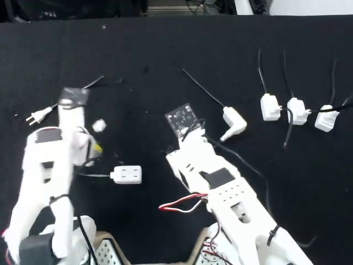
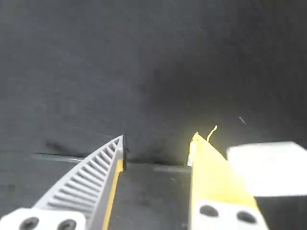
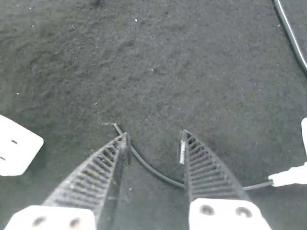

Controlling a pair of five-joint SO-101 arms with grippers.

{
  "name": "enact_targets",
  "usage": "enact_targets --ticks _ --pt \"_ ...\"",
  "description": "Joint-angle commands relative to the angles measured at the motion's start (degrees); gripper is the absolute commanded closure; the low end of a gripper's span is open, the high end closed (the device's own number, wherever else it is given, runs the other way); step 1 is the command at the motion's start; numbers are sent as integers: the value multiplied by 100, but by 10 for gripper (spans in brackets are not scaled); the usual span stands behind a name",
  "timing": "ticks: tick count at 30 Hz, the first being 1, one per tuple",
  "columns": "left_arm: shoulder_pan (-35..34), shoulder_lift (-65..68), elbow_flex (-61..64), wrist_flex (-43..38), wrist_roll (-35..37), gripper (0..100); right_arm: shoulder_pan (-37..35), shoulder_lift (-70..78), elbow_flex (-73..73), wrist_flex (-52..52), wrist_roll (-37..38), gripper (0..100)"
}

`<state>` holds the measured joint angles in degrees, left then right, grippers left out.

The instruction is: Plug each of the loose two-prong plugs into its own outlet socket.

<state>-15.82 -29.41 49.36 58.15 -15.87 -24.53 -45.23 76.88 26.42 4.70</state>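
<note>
Two grippers: both partly open, neither holding anything.
Left gripper (image 2: 156, 143): over the worktop (image 1: 138, 49) at the left of the high view.
Loose plug (image 1: 37, 116): two prongs, lying flat at the far left, near the left gripper.
Right gripper (image 3: 154, 139): mid-frame, tips either side of a thin black cable (image 3: 153, 172).
Outlet block (image 1: 127, 174): lower middle, between the arms.
White corded pieces (image 1: 298, 110): three in a row, upper right.
</note>
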Motion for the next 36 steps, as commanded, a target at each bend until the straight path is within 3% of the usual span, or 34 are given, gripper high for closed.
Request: enact_targets --ticks 1,8,11,16,28,36 --pt "-734 -167 -1191 26 -264 775 114 -163 -31 -149 -35 843" --pt "-1429 1741 -3468 853 -413 778 114 -163 -31 -149 -35 843" --pt "-1578 2787 -4602 1248 -9 776 114 -171 -31 -149 -35 843" --pt "-1771 4352 -6132 1371 1196 775 114 -171 -31 -149 -35 843" --pt "-1701 6690 -8163 1371 5644 774 114 -163 -31 -149 -35 843" --pt "-1666 7121 -8585 1327 6119 774 114 -163 -31 -149 -35 843"
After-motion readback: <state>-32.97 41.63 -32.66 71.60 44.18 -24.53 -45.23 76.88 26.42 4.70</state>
